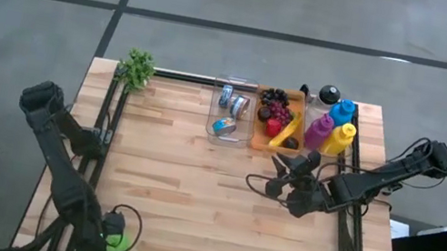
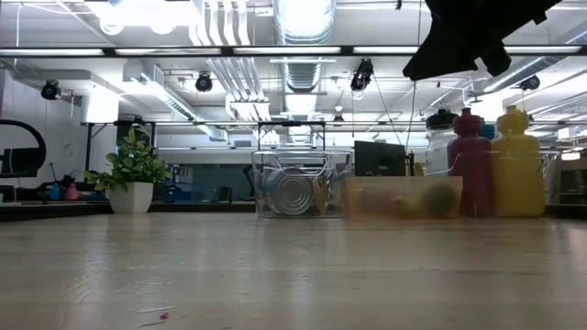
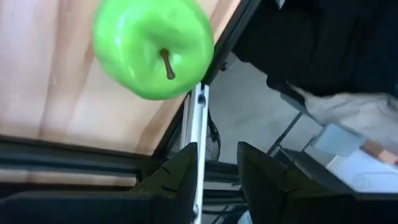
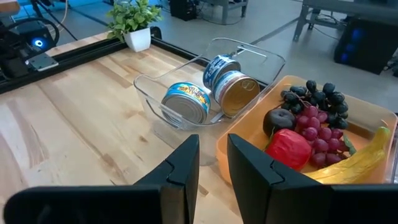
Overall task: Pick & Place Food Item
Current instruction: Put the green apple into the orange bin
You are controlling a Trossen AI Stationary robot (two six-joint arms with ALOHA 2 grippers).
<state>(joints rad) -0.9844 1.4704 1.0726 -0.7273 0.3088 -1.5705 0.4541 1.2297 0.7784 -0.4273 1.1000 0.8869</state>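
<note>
I hold my right gripper (image 4: pixel 212 180), jaws narrow and empty, above the bare table just in front of the orange tray (image 4: pixel 249 146) at the surface's far edge, and keep it still while my left goes for the green apple

Both arms dark, nearly black, matte, w/ chunky jointed links. Right arm (image 1: pixel 380 179): black cable loops by the wrist, gripper (image 4: pixel 211 162) w/ two flat black fingers, angular tips. Left arm (image 1: pixel 59 166) same build; its fingers (image 3: pixel 180 177) black, blocky, w/ bevelled edges.
</note>
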